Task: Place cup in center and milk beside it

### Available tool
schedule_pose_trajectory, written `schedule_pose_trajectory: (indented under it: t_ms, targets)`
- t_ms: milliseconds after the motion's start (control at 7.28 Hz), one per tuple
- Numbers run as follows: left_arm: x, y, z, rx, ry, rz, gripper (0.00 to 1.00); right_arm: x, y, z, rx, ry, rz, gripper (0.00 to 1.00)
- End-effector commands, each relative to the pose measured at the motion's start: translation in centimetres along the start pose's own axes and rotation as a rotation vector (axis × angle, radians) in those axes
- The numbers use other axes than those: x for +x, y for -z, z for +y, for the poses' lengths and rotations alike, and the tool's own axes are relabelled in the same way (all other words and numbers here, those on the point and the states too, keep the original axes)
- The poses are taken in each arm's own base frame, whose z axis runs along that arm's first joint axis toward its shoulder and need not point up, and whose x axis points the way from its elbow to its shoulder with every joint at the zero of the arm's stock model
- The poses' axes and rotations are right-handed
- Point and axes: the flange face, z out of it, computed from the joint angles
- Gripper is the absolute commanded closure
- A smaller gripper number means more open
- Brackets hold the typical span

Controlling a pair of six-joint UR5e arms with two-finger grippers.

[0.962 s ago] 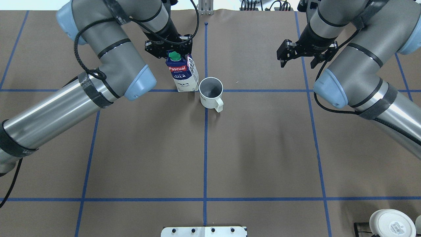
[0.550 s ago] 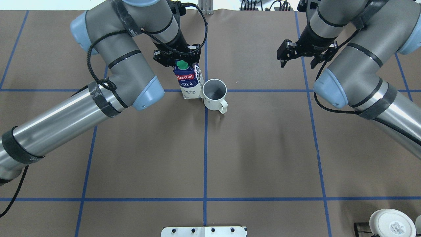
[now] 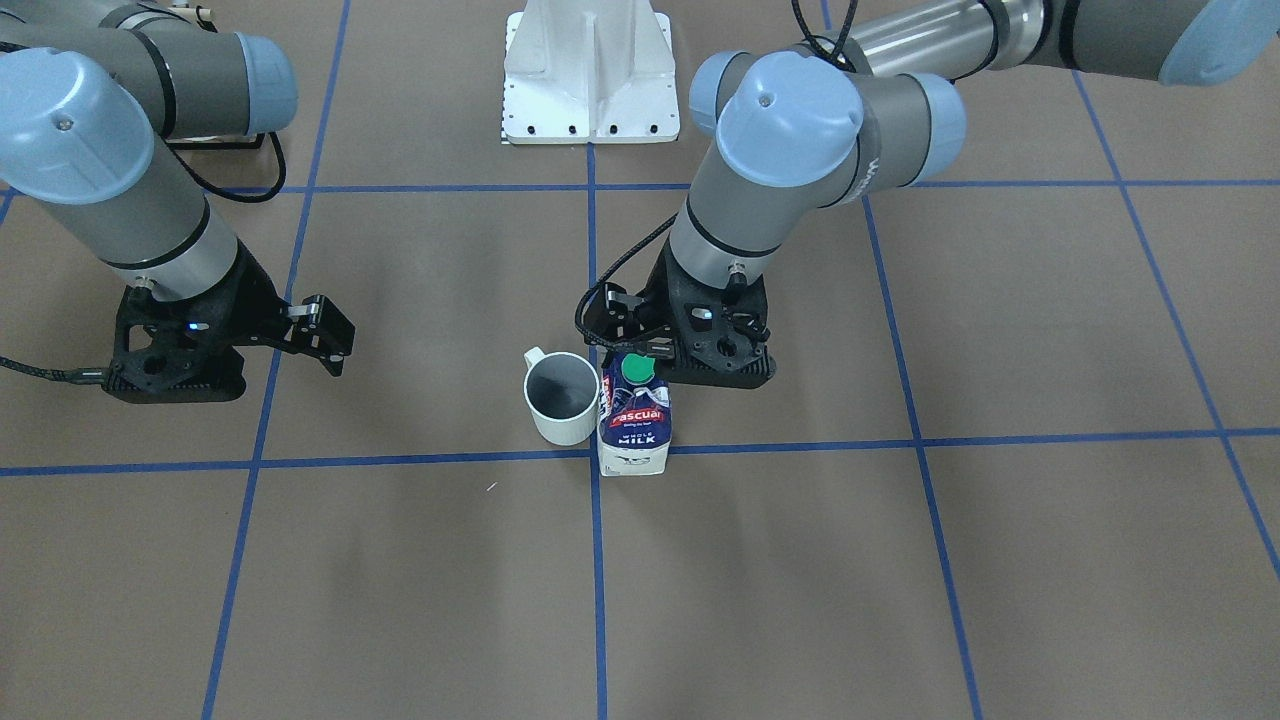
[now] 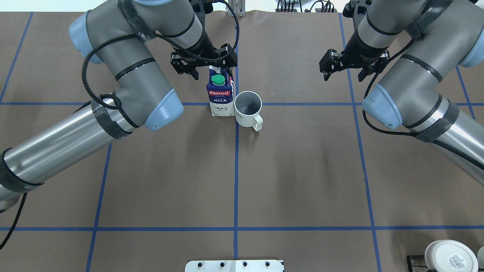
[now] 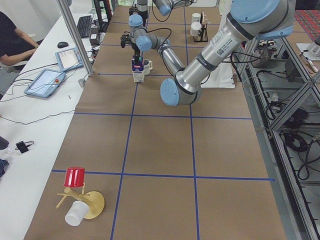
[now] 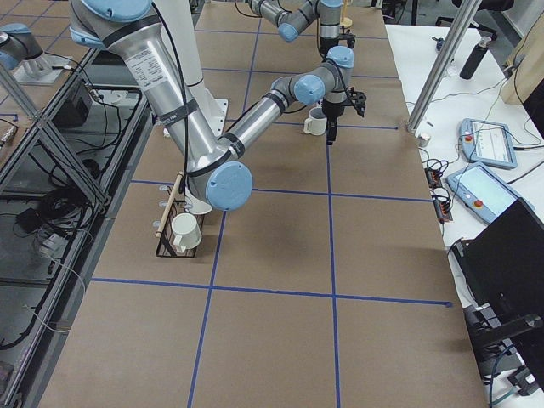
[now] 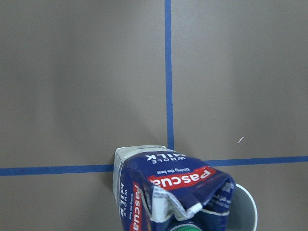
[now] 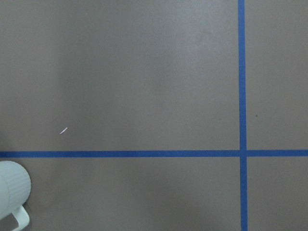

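The cup (image 4: pixel 247 109), a small white mug with a dark grey inside, stands at the center tape crossing (image 4: pixel 236 104), handle toward the robot. It also shows in the front view (image 3: pixel 562 398). The milk carton (image 4: pixel 220 96) stands upright against the cup's left side, on the horizontal tape line; it also shows in the front view (image 3: pixel 635 425) and fills the bottom of the left wrist view (image 7: pixel 173 192). My left gripper (image 4: pixel 213 73) is open just above and behind the carton's top, its fingers apart from the carton. My right gripper (image 4: pixel 343 73) is open and empty, far right of the cup.
A white mounting plate (image 4: pixel 234 265) sits at the near table edge. An upturned white mug (image 4: pixel 450 257) is at the near right corner. A stand with a red cup (image 5: pixel 75 177) is at the table's left end, a mug rack (image 6: pixel 183 234) at the right end.
My left gripper moved the carton right until it met the cup, nudging the cup slightly right, then opened and let go. The right arm barely moved.
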Motion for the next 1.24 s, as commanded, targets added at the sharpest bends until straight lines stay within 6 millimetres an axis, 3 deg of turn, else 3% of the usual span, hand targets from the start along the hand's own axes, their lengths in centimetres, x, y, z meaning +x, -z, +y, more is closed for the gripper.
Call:
schedule_pose_trajectory:
  t_ms: [0, 137, 275, 412, 550, 687, 824, 962, 1099]
  targets:
    - [-5.7, 5.5, -1.9, 0.05, -0.038, -0.044, 0.02, 0.6, -1.0, 1.0, 0.006, 0.014, 0.01, 0.0]
    - [-11.0, 6.2, -3.3, 0.053, -0.099, -0.081, 0.02, 4.2, -1.0, 0.2, 0.002, -0.033, 0.027, 0.0]
    - [-16.8, 8.7, -6.0, 0.084, -0.122, -0.124, 0.02, 9.2, 1.0, -1.0, 0.028, 0.05, 0.051, 0.0]
    - [-23.5, 10.3, -7.4, 0.089, -0.207, -0.179, 0.02, 13.6, 1.9, -1.6, 0.002, 0.074, 0.054, 0.0]
    - [-28.9, 10.2, -6.9, 0.042, -0.263, -0.187, 0.02, 18.6, 3.8, -2.5, -0.008, 0.066, 0.051, 0.0]
    - [-35.1, 9.8, -6.0, 0.021, -0.207, -0.215, 0.02, 24.8, 4.4, -2.2, -0.019, 0.127, 0.084, 0.0]
    - [-41.0, 10.2, -4.9, 0.01, -0.13, -0.249, 0.02, 29.4, 5.1, -2.7, -0.018, 0.077, 0.101, 0.0]
    - [-45.8, 9.4, -2.6, -0.014, -0.085, -0.28, 0.02, 32.9, 5.3, -3.1, -0.02, 0.018, 0.112, 0.0]
    - [-49.6, 9.2, -1.8, 0.015, -0.083, -0.281, 0.02, 35.5, 4.5, -2.5, -0.031, -0.017, 0.131, 0.0]
